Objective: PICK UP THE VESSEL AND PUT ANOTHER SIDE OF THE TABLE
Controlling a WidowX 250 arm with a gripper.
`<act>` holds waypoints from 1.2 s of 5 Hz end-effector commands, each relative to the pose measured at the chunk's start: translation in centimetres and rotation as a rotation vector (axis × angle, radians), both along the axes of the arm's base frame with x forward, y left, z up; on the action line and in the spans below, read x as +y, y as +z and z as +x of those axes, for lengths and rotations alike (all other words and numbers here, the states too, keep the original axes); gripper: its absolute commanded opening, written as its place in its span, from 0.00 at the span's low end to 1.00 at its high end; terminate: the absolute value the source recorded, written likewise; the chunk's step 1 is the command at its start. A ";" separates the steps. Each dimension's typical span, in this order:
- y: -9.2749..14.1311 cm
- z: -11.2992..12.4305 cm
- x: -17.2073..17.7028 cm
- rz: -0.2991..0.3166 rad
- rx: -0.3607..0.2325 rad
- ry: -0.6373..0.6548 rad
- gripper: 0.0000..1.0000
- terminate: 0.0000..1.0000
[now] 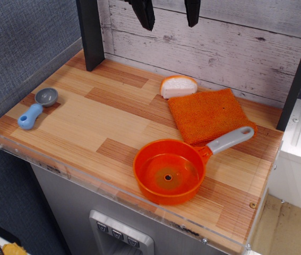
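Note:
The vessel (168, 171), a round orange toy saucepan with a dark spot at its centre, sits upright near the front right of the wood-plank table (97, 119). Its light-grey handle (230, 139) points to the back right and lies over the edge of an orange cloth. My gripper (169, 11) hangs at the top of the view, well above and behind the vessel. Its two dark fingers (143, 13) are spread apart with nothing between them.
A folded orange cloth (209, 114) lies at the back right. A piece of toy bread (178, 86) sits just behind it. A small grey scoop with a blue handle (37, 108) lies at the left edge. A dark post (91, 33) stands at the back left. A clear acrylic rim (86, 172) runs along the front.

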State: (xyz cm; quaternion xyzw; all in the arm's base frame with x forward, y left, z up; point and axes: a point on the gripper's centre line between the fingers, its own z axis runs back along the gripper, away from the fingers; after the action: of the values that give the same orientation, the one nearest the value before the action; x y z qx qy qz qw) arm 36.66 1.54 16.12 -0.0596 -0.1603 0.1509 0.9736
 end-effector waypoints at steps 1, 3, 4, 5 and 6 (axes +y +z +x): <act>0.0 0.0 0.0 0.000 0.000 0.000 1.00 0.00; 0.2 -6.6 -1.3 -0.074 -0.012 -0.041 1.00 0.00; 0.2 -9.6 -2.6 -0.023 0.000 -0.078 1.00 0.00; -0.3 -11.5 -3.1 0.023 -0.008 -0.097 1.00 0.00; -1.3 -12.6 -2.9 0.049 0.013 -0.091 1.00 0.00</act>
State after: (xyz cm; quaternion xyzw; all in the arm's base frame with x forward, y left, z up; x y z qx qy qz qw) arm 23.85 -1.46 13.94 -0.0406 -0.1380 0.1056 0.9839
